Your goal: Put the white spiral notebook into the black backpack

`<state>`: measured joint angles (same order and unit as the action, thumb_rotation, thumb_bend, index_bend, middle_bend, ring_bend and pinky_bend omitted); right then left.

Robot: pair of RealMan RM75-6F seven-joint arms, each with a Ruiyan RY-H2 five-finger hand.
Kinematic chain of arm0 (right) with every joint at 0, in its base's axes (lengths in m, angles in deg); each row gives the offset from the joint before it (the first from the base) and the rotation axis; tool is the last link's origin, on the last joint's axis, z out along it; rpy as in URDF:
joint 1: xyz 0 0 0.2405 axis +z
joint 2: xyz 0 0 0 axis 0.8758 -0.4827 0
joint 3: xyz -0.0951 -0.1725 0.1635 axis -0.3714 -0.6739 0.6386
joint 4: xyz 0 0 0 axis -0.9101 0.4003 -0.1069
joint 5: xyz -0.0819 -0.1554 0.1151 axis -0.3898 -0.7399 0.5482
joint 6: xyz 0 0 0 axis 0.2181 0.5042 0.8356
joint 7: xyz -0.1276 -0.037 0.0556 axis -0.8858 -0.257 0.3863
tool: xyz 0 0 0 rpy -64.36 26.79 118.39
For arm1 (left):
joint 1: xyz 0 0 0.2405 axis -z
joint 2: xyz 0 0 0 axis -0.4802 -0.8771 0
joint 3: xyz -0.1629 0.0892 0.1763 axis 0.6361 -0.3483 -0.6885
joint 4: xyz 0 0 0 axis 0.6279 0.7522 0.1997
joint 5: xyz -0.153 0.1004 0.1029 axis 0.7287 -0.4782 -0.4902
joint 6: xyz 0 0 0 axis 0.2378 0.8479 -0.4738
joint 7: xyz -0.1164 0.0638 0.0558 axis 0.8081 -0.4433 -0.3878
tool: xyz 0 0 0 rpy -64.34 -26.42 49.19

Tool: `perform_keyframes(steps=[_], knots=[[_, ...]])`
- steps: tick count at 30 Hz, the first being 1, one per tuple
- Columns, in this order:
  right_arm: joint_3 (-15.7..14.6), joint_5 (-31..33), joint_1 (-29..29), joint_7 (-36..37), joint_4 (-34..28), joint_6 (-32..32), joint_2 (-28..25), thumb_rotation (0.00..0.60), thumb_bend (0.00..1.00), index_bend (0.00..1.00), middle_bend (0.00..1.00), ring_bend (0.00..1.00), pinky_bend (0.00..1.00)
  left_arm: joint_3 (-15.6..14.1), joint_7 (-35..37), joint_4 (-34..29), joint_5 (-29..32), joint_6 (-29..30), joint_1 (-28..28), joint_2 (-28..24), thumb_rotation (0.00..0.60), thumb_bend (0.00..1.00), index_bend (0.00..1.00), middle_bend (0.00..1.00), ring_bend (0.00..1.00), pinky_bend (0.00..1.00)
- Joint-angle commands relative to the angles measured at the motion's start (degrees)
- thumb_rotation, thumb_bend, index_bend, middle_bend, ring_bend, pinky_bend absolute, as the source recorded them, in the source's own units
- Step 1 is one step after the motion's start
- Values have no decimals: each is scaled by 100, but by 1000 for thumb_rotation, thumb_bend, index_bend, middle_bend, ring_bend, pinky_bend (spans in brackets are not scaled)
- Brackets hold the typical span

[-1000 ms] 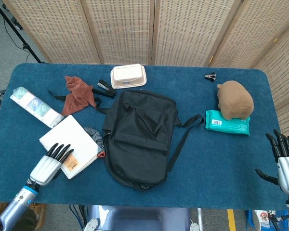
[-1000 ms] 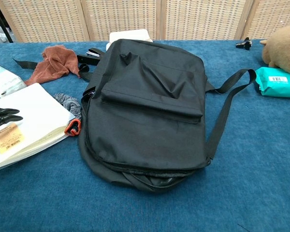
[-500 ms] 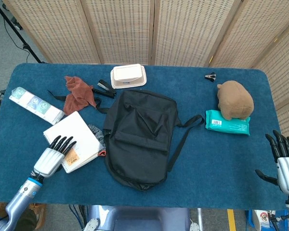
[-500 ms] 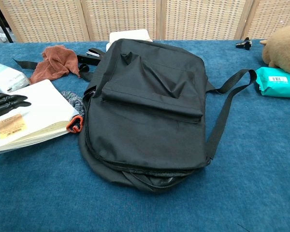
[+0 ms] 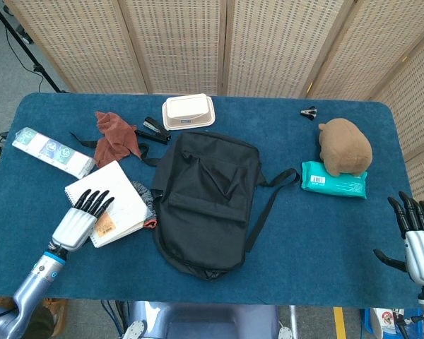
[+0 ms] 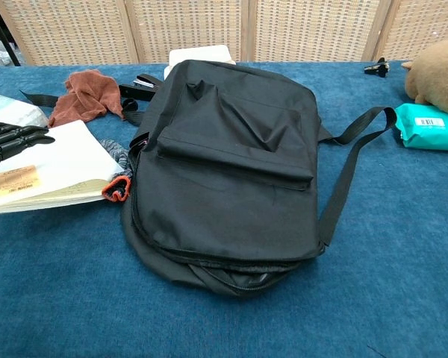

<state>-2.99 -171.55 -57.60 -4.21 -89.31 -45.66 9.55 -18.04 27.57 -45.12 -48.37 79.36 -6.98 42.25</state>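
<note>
Right now my left hand (image 5: 81,219) lies flat on the white spiral notebook (image 5: 116,203), fingers (image 5: 93,200) straight and close together, gripping it rather than just pressing down on the cover; whether anything is curled under the near edge I cannot tell. The notebook sits near the table's (image 5: 325,247) left edge, its long axis running diagonally from the far-left toward the near-right, and its right corner lies just beside the black backpack (image 5: 206,201), with a gray knit cloth (image 5: 143,194) wedged between them. So the bag lies to the right of my fingers, and this hand is much the nearer one. My right hand (image 5: 415,236) hangs off the table's near right corner, fingers apart and holding nothing, well away from both. The backpack lies flat in the middle of the table, its zipper opening facing the near edge, apparently slightly parted. There is bare table along the near edge in front of the bag, which I judge the best room for bringing the notebook round to that opening.
</note>
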Motion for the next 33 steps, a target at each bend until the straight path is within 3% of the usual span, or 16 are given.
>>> perform_keyframes(steps=[1,4,9,13,22,29,33], knots=[[-5,-6,5,-6,0,10,1,600,0,0,0,0,0,-62,149,227,-138,225,-25,86,600,510,20,42,16,100],[-14,-13,10,-15,-8,24,3,600,0,0,0,0,0,-108,264,475,-235,387,-34,173,600,525,186,188,131,263],[-28,-12,14,-43,-9,48,4,600,0,0,0,0,0,-120,503,811,-301,650,-65,339,600,567,491,430,315,426],[-74,-66,47,-50,11,132,-6,600,0,0,0,0,0,-89,731,1022,-367,947,-70,430,600,602,615,527,397,497],[-215,-302,303,50,-67,602,-126,600,0,0,0,0,0,46,993,1101,-405,1351,25,353,600,628,694,581,452,528],[-377,-693,1071,981,-505,1831,-641,600,0,0,0,0,0,295,1077,719,-233,1508,110,85,600,627,700,586,458,528],[-377,-864,1405,1237,-559,2211,-704,600,0,28,0,0,0,379,1104,548,-168,1528,147,-34,600,628,706,590,460,528]])
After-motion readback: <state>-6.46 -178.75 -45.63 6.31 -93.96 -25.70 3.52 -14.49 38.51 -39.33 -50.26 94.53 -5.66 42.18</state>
